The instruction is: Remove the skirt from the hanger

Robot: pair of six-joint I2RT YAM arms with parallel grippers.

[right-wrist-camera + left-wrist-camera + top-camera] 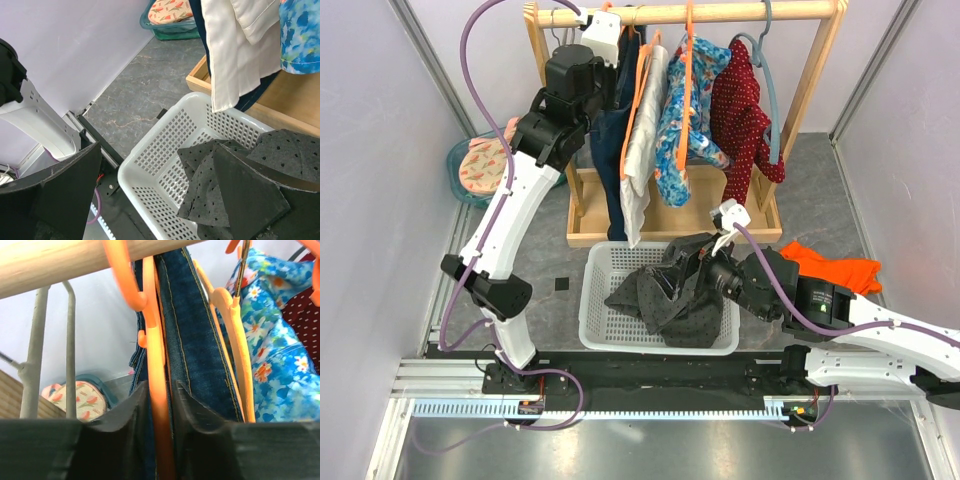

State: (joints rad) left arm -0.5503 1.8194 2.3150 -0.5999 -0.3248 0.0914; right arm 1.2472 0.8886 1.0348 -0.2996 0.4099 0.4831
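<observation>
Barely begun: the skirt (195, 340) hangs on the hanger (155, 340) at the wooden rail (50, 265). The left hand (160, 387) clamps the hanger's arm. The right hand (157, 165) hovers spread over the basket (197, 97). Pulling the skirt free remains.

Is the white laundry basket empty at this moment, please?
No, a dark grey dotted garment lies crumpled inside the white laundry basket.

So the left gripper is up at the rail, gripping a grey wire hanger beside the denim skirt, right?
No: the left gripper grips an orange plastic hanger, not grey wire, beside the denim skirt at the rail; the left wrist view shows it.
</observation>
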